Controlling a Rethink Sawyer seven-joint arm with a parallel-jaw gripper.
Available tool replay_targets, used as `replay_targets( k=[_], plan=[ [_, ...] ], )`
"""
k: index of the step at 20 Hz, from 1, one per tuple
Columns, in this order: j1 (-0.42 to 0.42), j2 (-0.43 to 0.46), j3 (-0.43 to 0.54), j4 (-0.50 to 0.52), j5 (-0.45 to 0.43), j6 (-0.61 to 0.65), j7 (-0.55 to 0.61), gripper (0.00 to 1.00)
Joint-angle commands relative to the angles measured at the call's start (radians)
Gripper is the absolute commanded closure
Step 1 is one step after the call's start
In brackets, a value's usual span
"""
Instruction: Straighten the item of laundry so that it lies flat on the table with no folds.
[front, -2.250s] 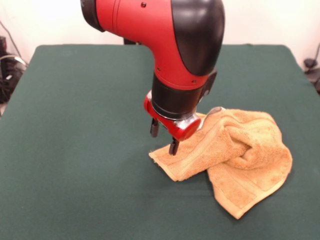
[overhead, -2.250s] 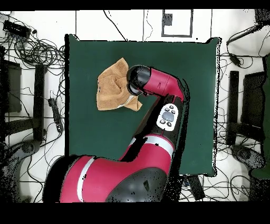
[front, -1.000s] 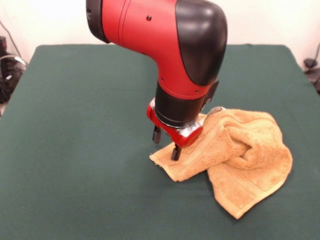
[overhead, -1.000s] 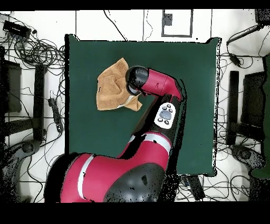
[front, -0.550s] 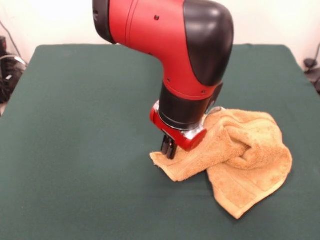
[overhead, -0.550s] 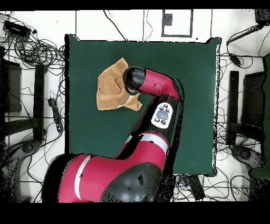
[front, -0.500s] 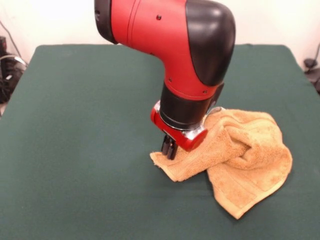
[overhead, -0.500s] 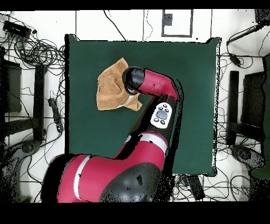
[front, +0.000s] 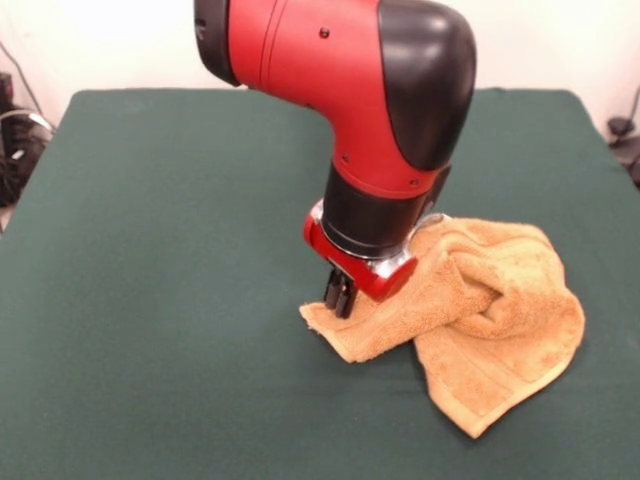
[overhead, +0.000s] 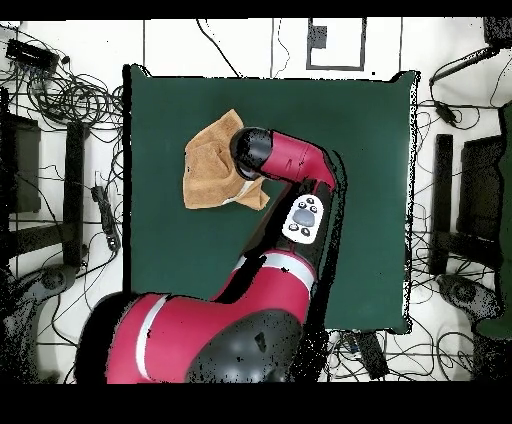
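Observation:
The golden-orange terry towel (front: 480, 310) lies crumpled and folded over itself on the dark green table (front: 160, 300), right of centre in the front view. A woven border band shows along its near-left edge. My gripper (front: 340, 300) points down with its fingers closed together on the towel's left corner, at table level. In the overhead view the towel (overhead: 208, 165) sits at the upper left of the table (overhead: 370, 150), and the arm's red and black wrist (overhead: 255, 155) covers its right edge and hides the gripper.
The red arm (overhead: 300, 210) crosses the table's middle from the base at the bottom of the overhead view. Cables and equipment (overhead: 60, 100) lie on the floor around the table.
My gripper was open above the towel's left corner. It came down and shut on that corner. The arm has shifted slightly right in the front view. The towel has hardly moved.

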Motion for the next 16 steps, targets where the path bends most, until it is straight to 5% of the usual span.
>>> replay_targets(
  k=[1, 8, 14, 15, 16],
  plan=[
    [0.091, -0.047, 0.043, 0.184, 0.037, 0.08, 0.3, 1.0],
    [0.14, -0.176, -0.015, 0.224, 0.036, 0.272, 0.311, 1.0],
    [0.104, -0.128, 0.015, 0.213, 0.018, 0.139, 0.246, 1.0],
    [0.092, -0.13, 0.03, 0.22, 0.005, 0.091, 0.21, 0.0],
    [0.074, -0.117, 0.034, 0.197, -0.015, 0.075, 0.166, 0.0]
  ],
)
